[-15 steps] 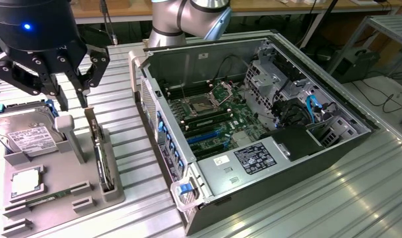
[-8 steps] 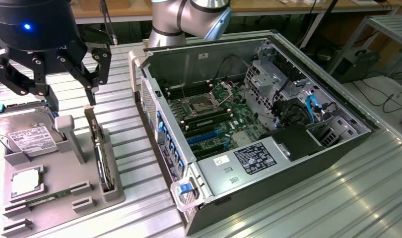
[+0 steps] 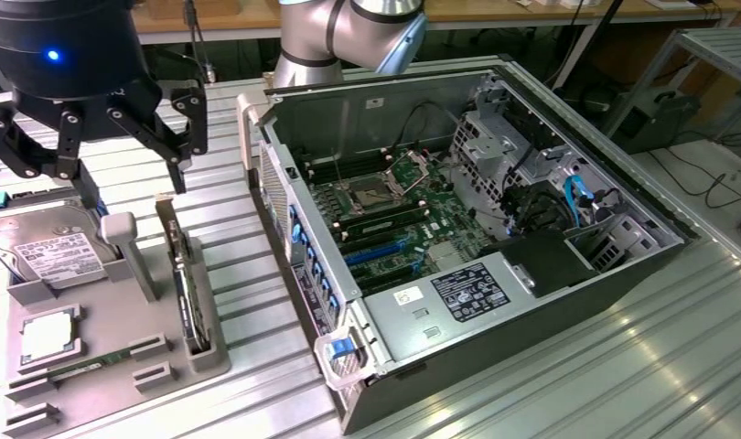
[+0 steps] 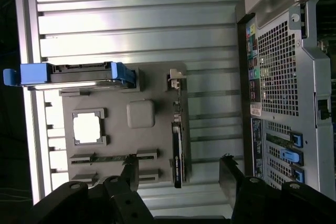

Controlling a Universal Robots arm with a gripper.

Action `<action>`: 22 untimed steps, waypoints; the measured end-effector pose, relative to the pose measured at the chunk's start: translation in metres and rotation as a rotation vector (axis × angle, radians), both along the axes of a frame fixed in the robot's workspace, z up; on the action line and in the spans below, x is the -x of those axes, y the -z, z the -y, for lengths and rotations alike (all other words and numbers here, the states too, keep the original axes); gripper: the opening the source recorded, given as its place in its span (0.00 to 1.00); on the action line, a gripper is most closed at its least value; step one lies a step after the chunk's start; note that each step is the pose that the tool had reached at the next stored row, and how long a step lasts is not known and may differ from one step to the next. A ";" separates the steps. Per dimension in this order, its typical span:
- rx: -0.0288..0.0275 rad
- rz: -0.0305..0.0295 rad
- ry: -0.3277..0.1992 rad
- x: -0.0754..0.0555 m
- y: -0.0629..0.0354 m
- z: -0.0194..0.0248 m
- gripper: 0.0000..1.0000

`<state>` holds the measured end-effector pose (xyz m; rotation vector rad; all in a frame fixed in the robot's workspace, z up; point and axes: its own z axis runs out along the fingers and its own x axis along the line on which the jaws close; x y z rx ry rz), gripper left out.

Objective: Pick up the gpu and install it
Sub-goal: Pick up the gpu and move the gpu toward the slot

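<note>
The gpu (image 3: pixel 185 285) stands on edge in a slot of the grey holder (image 3: pixel 139 320) at the exterior view's left, its silver bracket end toward the far side. From above, the gpu (image 4: pixel 177 153) reads as a thin dark strip. My black gripper (image 3: pixel 133 183) hangs above the holder's far end, open, with nothing between its fingers. In the wrist view the gripper (image 4: pixel 179 165) straddles the card's line from well above, one fingertip (image 4: pixel 131 165) on each side and clear of it. The open computer case (image 3: pixel 468 229) lies on its side, motherboard (image 3: pixel 395 206) exposed.
The holder (image 4: pixel 105 103) also carries a hard drive (image 4: pixel 73 74) in a blue caddy, a square processor (image 4: pixel 87 128) and a RAM stick (image 4: pixel 110 158). The case's rear panel (image 4: pixel 283 77) stands close beside the holder. Everything rests on a ribbed aluminium table (image 3: pixel 566 366).
</note>
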<state>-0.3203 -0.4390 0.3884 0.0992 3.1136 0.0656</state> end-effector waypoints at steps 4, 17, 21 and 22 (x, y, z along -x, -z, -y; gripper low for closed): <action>0.0009 0.0000 -0.002 0.000 0.0038 0.0000 0.72; 0.0103 0.0000 -0.004 0.000 0.0147 0.0010 0.72; 0.0111 0.0000 -0.016 0.000 0.0177 0.0025 0.72; 0.0113 -0.0001 -0.027 0.000 0.0182 0.0025 0.72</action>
